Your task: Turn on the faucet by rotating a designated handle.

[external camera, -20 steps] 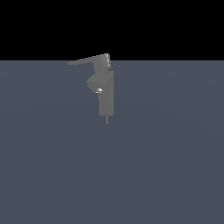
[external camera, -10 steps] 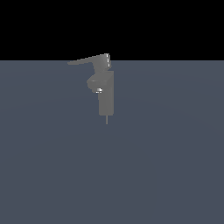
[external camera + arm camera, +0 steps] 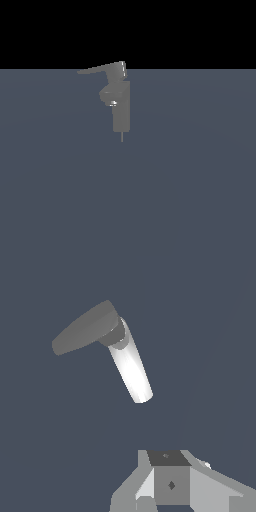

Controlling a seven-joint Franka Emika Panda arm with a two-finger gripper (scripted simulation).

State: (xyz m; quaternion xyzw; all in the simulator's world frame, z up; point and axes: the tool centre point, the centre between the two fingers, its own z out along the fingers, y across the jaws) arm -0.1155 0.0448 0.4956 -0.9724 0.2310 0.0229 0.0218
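In the exterior view the grey faucet (image 3: 122, 112) stands upright on the dark floor, its short spout stub with a bright glint facing the exterior view's left. Its handle (image 3: 100, 69), a thin blade, points to the exterior view's left from the boxy hub on top. Seen from above in the wrist view, the faucet (image 3: 131, 372) appears as a brightly lit body under the dark grey handle (image 3: 82, 330). My gripper (image 3: 169, 462) shows only at the frame's edge, well apart from the faucet and touching nothing. Its jaws are too cropped to read. The arm is absent from the exterior view.
A flat blue-grey floor (image 3: 190, 190) spreads around the faucet on all sides. A thin pin (image 3: 122, 136) sticks down below the column's base. Black background lies beyond the floor's far edge.
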